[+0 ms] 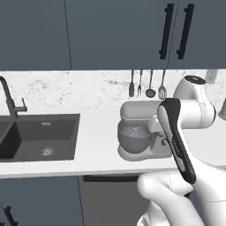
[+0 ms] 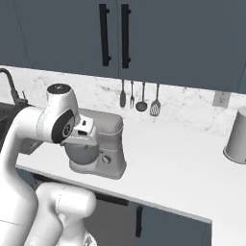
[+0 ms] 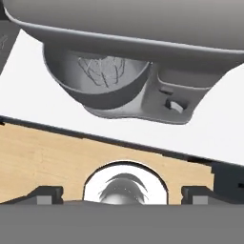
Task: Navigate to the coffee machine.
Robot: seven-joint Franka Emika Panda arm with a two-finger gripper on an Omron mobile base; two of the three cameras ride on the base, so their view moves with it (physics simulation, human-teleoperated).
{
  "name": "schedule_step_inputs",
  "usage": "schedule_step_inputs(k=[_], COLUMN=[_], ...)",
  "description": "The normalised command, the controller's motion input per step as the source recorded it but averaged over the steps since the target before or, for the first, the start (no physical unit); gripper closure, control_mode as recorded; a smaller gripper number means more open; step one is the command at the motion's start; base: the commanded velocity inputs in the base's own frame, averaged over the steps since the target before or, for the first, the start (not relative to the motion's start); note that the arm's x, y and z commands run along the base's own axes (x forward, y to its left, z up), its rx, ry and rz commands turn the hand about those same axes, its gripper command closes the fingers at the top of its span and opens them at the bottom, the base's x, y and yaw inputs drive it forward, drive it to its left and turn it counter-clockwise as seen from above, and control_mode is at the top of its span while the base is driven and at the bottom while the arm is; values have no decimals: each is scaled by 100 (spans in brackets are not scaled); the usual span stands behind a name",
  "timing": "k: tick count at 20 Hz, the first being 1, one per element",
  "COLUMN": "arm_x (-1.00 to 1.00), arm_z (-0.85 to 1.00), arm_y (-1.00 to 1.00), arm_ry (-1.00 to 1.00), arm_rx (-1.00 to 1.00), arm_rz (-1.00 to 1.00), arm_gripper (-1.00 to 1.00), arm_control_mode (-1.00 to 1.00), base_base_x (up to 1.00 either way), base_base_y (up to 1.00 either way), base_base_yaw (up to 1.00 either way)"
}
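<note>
Shows the gripper (image 3: pixel 123 194) at the bottom of the hand view, its two dark fingertips (image 3: pixel 45 194) spread wide with nothing held between them.

Just past the fingers, shows a band of tan wood floor (image 3: pixel 43 157), then the dark front edge of a white counter (image 3: pixel 28 76).

Farther ahead of the fingers, on that counter, finds a grey stand mixer (image 3: pixel 133 71) with a whisk inside its bowl and small knobs on its base. Places the same mixer (image 1: pixel 141 132) behind the arm's forearm in the left base view, and right behind the wrist (image 2: pixel 98 144) in the right base view.

Off to the side of the fingers, in the left base view, sets a dark sink (image 1: pixel 44 137) into the counter (image 1: pixel 99 132), with a dark faucet (image 1: pixel 11 99) at its back.

Beyond the mixer, against the pale speckled wall, hangs four utensils (image 1: pixel 148 84) in a row, seen again (image 2: pixel 139 98) from the other side. On the far side of the counter (image 2: pixel 182 163), well apart from the fingers, stands a plain grey container (image 2: pixel 236 134) below a wall outlet (image 2: pixel 221 99).

Farthest and highest, carries dark blue cabinets (image 1: pixel 110 31) with two black bar handles (image 1: pixel 176 31).

As for the coffee machine's place: cannot tell.
</note>
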Motion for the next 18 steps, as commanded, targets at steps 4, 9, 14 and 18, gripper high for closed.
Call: schedule_step_inputs(k=[4, 9, 14, 18], arm_x=[0, 0, 0, 0], arm_z=[0, 0, 0, 0], arm_y=[0, 0, 0, 0], arm_ry=[0, 0, 0, 0], arm_rx=[0, 0, 0, 0], arm_rz=[0, 0, 0, 0], arm_gripper=[-100, -100, -100, -100], arm_control_mode=[100, 100, 100, 100], base_base_x=[-1, 0, 1, 7], base_base_y=[49, 62, 77, 76], base_base_yaw=[63, 61, 57, 53])
